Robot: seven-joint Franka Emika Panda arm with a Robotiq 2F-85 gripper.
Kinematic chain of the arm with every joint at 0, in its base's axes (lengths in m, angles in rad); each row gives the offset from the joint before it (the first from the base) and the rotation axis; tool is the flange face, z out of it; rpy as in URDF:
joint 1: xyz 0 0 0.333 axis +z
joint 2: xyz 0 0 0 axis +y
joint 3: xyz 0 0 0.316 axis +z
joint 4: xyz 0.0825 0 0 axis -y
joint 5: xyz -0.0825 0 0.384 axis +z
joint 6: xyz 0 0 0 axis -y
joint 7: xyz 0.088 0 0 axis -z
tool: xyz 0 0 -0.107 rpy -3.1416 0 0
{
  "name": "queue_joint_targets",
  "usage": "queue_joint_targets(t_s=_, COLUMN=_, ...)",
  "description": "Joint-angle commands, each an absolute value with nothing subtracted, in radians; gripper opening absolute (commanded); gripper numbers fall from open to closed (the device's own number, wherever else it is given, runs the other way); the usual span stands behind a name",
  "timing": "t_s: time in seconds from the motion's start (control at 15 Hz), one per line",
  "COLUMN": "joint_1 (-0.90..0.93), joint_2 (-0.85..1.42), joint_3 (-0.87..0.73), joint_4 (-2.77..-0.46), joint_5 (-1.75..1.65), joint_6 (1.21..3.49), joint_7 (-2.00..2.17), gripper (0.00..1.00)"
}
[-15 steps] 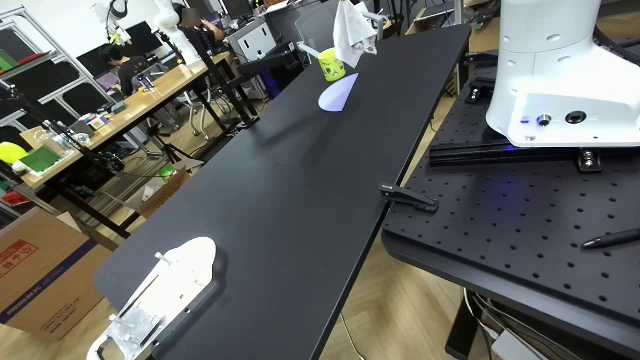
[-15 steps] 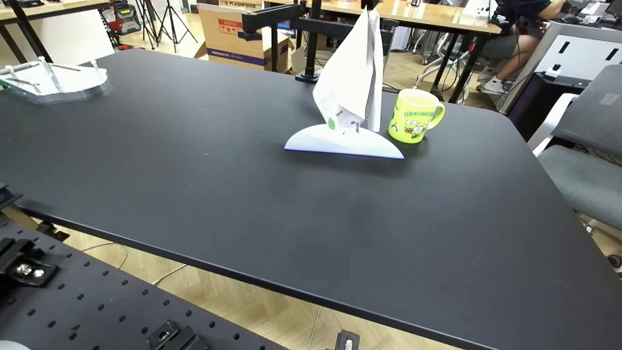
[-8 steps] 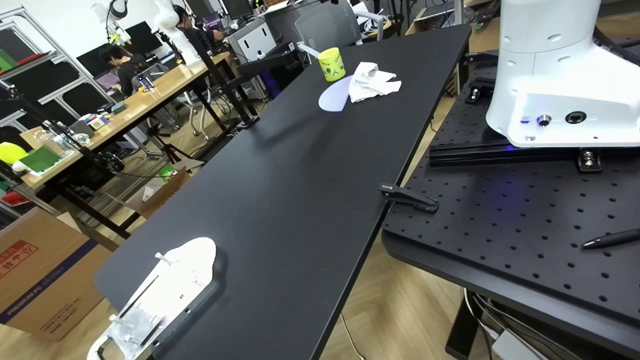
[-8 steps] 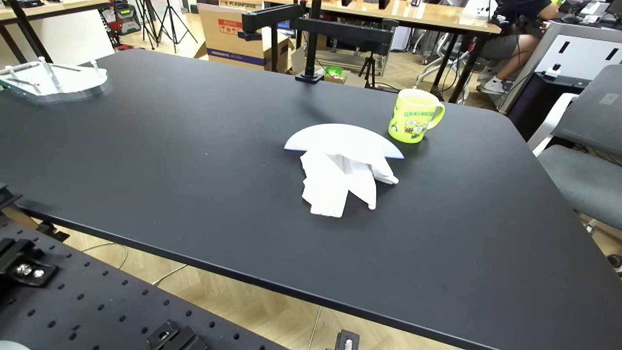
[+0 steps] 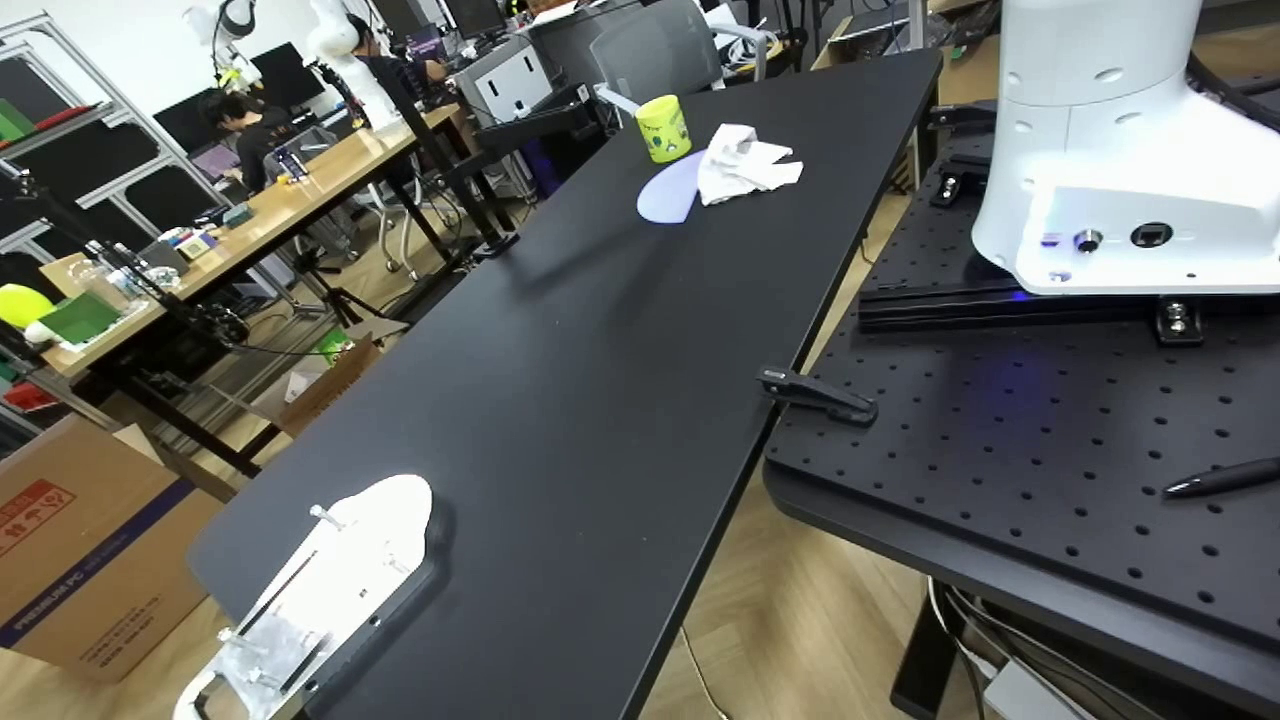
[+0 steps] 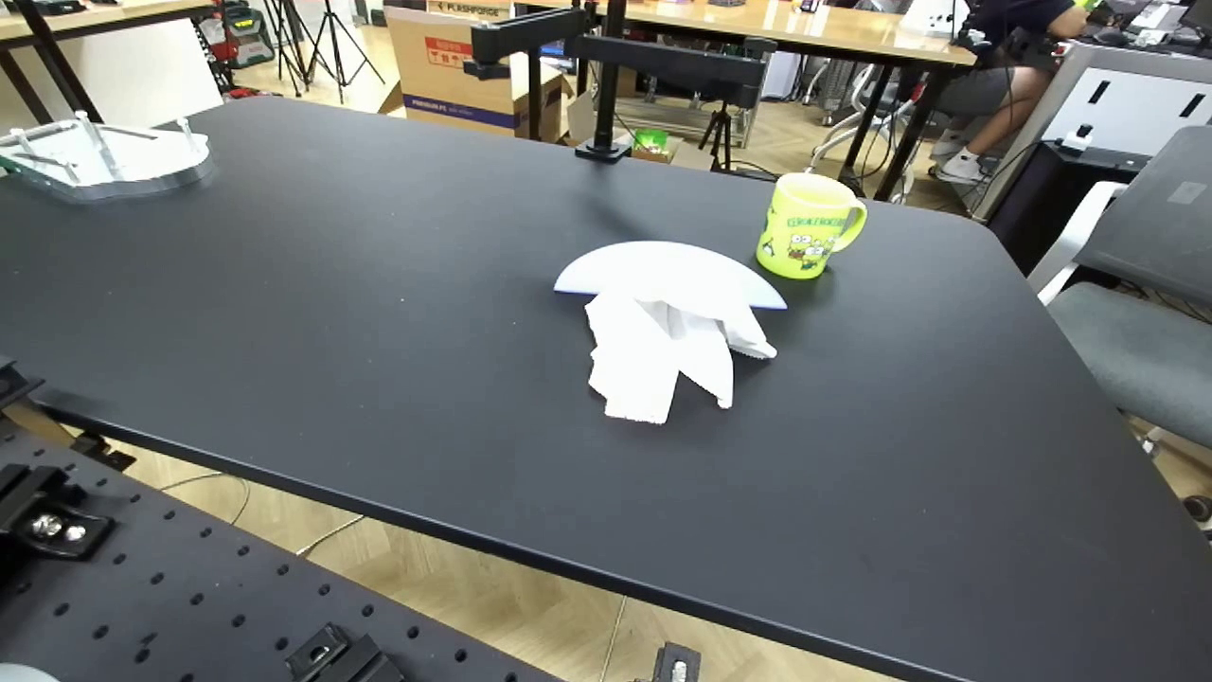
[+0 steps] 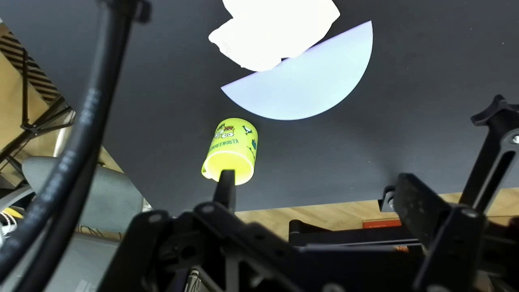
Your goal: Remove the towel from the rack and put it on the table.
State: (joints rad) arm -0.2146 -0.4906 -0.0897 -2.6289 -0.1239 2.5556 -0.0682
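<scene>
The gripper point(image 7: 316, 175) holds nothing, its jaws wide apart; the towel point(image 7: 275, 30) lies crumpled on the table point(image 7: 421, 77), well beyond them, past the pale half-circle point(image 7: 310, 83), so backing away probably drags no cloth.

Yellow-green mug point(image 6: 805, 232), cartoon print, upright, upper right in an exterior view. Pale half-disc point(image 7: 312, 87) lies flat near the mug, apart from it, upper middle of the wrist view. Gray chair point(image 6: 1150, 227), right edge in an exterior view. Black pegged board point(image 5: 350, 555), lower left in an exterior view; cardboard box point(image 5: 95, 550), left edge; black pen point(image 5: 1225, 478), right edge.
</scene>
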Motion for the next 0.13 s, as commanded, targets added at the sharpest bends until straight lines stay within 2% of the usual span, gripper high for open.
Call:
queue_joint_targets(t_s=0.0, joint_1=-0.204, joint_2=-0.494, joint_3=-0.1, joint_4=-2.628, joint_5=-0.132, joint_6=2.552, joint_7=-0.064, gripper=1.0)
queue_joint_targets(t_s=0.07, joint_1=-0.204, joint_2=-0.489, joint_3=-0.101, joint_4=-2.628, joint_5=-0.132, joint_6=2.552, joint_7=-0.065, gripper=1.0)
